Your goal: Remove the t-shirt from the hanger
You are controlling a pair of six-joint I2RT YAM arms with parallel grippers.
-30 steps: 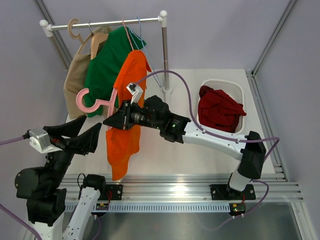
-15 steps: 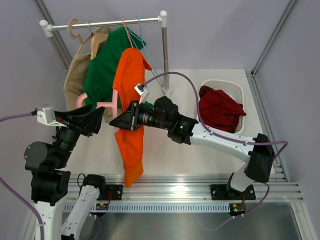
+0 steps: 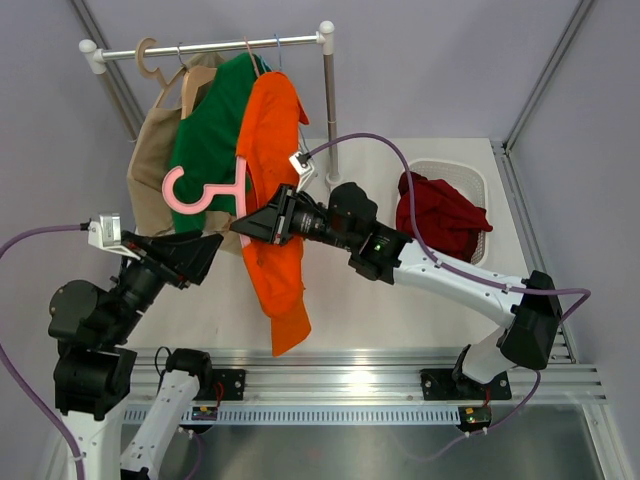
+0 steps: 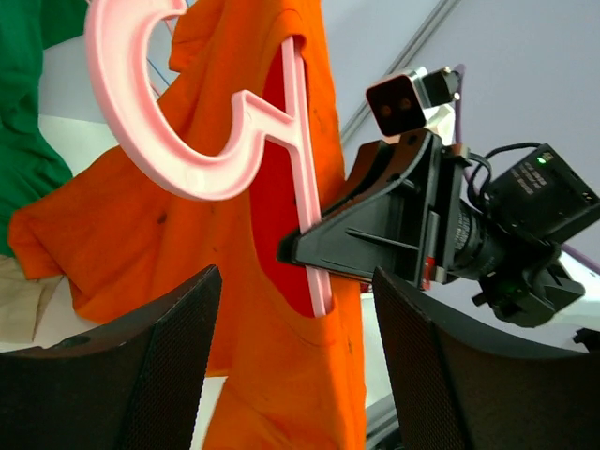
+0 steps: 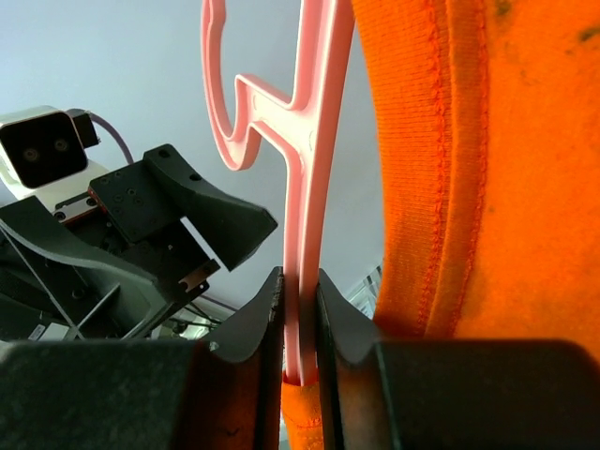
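The hanger [image 4: 141, 122] is thick, smooth pink plastic with a broad curved hook. It hangs in the air left of centre in the top view, its flat bar upright. In the right wrist view the right jaws are closed down on the lower end of that bar, both dark inner faces pressed flat against the plastic.

The t-shirt [image 3: 275, 215] is bright orange soft knit. It is still on the hanger, bunched along the bar and trailing in long folds toward the lower middle of the frame. Up close its seams show neat double rows of stitching.

The left jaws stand wide apart and hold nothing. Their broad black pads [image 4: 150, 375] have a fine dotted grain and sit below the hook, apart from the hanger and the cloth.

At upper left a metal rail [image 3: 210, 45] carries a green shirt [image 3: 205, 130] and a beige garment [image 3: 150, 170]. A white slotted basket [image 3: 450, 168] on the pale counter [image 3: 400, 310] holds a crumpled dark red garment [image 3: 440, 220].
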